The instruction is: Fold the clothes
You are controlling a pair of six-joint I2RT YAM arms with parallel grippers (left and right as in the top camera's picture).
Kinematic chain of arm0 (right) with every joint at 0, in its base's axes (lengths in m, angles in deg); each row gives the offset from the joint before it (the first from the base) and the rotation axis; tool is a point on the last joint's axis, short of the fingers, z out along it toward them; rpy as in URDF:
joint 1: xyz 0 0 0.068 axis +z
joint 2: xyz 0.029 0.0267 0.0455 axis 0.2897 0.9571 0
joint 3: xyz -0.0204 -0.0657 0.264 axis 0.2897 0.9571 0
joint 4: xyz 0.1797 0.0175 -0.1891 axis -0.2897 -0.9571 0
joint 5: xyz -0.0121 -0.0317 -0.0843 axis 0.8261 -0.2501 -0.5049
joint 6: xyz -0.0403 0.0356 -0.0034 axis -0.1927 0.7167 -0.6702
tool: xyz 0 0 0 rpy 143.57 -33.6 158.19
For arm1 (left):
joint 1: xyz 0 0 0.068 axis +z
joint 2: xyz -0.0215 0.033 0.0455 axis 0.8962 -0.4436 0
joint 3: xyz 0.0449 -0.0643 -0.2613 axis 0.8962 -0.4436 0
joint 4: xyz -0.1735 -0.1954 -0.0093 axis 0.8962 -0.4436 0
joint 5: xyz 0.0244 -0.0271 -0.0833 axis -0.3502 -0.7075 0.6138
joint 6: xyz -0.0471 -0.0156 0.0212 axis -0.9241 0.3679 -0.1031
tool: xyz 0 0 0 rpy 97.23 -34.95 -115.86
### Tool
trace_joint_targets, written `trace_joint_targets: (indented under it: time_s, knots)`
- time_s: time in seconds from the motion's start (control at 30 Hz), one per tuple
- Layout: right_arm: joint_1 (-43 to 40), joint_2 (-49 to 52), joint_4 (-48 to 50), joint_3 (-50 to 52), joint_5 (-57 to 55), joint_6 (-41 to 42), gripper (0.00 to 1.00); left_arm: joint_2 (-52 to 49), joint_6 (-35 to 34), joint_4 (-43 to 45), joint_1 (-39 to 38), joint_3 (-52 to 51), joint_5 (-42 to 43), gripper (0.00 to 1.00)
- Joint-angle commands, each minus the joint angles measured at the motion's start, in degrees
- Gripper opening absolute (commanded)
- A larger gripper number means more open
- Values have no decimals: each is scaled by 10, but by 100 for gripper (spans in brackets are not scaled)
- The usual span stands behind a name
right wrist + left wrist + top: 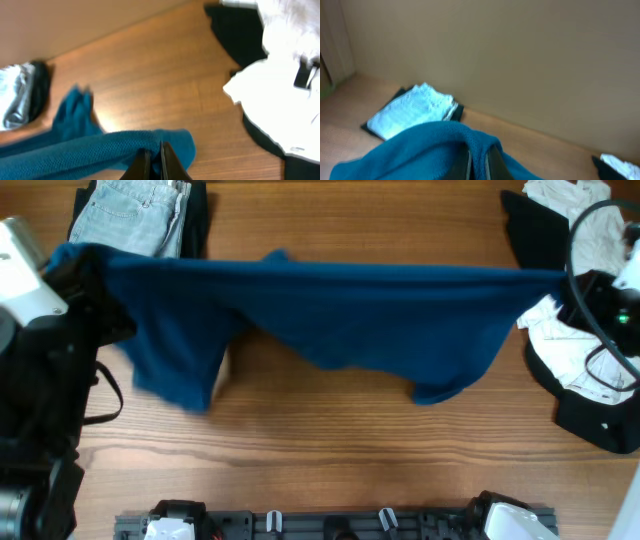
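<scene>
A blue garment point(330, 315) hangs stretched across the table between both arms, its lower edge sagging toward the wood. My left gripper point(72, 262) is shut on its left corner; the left wrist view shows the cloth point(445, 142) pinched between the fingers point(478, 162). My right gripper point(562, 280) is shut on its right corner; the right wrist view shows the cloth point(100, 150) clamped in the fingers point(155, 160).
A folded stack with light denim on top point(135, 215) lies at the back left, also in the left wrist view point(415, 112). A heap of black and white clothes point(580, 330) lies at the right, also in the right wrist view point(270, 75). Wooden table point(330, 450).
</scene>
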Motion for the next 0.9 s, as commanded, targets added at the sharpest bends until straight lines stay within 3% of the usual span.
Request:
trace_joint_targets:
  time_s: [0.0, 0.2, 0.33, 0.57, 0.67, 0.87]
  knots:
    - [-11, -7, -30, -121, -19, -26, 4, 16, 36, 43, 5, 26, 8, 4]
    - [-11, -7, -87, -280, -45, -26, 4, 15, 40, 58, 5, 81, 29, 4]
    - [-11, 14, -80, -287, -62, -29, 4, -13, 42, 65, 5, 81, 45, 4]
    - [-11, 164, -53, -287, -45, -40, 4, -173, 56, 83, 5, 81, 56, 4]
    - [-11, 225, 0, -287, -30, -39, 4, -245, 68, 149, 5, 81, 54, 4]
    - [-11, 320, 198, -287, 10, -3, 4, -340, 70, 380, 5, 82, 29, 4]
